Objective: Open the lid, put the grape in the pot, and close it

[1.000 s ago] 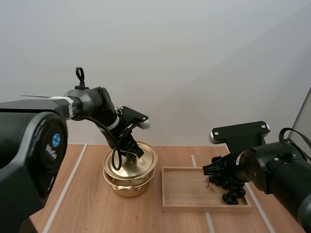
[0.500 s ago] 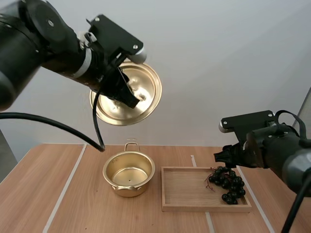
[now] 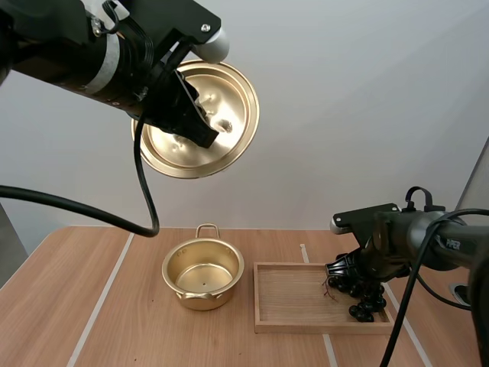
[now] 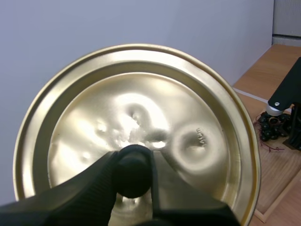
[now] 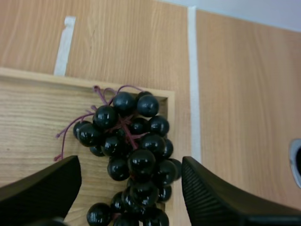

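Two-fingered left gripper (image 3: 203, 130) clamps the round gold metal lid (image 3: 229, 88) by its black knob (image 4: 134, 172), high above the gold pot (image 3: 202, 295); right gripper (image 5: 129, 172), spread wide, hangs over dark grapes (image 5: 128, 136) in a wooden tray (image 5: 33, 110), seemingly not touching them.

Background | wall (image 3: 367, 115): you face a plain, pale, evenly lit surface | desk (image 3: 130, 329): light wood, crossed by white stripes (image 3: 100, 306) running front to back.

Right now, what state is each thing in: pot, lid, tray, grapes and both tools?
Pot, open and empty, on the table.
Lid, off the pot, held high in the air.
Wooden tray, flat on the table.
Grapes, lying in the wooden tray.
Left tool, shut on the lid.
Right tool, open, astride the grapes.
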You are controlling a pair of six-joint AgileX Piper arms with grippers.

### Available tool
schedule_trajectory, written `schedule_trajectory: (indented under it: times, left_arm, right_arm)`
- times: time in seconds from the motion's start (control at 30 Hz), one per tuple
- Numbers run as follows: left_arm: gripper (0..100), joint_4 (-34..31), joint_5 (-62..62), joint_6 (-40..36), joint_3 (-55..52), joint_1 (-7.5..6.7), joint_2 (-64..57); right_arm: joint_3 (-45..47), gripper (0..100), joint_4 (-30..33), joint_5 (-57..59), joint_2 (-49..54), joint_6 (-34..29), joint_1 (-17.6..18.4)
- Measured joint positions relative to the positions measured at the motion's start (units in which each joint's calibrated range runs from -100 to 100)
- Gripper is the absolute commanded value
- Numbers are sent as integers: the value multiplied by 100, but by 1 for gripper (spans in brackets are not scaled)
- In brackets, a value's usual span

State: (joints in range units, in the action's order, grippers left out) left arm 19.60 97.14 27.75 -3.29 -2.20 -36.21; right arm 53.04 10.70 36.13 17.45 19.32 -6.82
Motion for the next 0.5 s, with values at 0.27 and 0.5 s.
schedule_trajectory:
  times: [0.27, 0.5]
  left_arm:
    - [0, 0, 239, -94, 0, 0, 0]
    - [0, 0, 286, -176, 0, 0, 0]
  right_arm:
    - [0, 100, 208, -889, -918, 168, -40]
    - [-29, 0, 191, -1051, -1009, 316, -48]
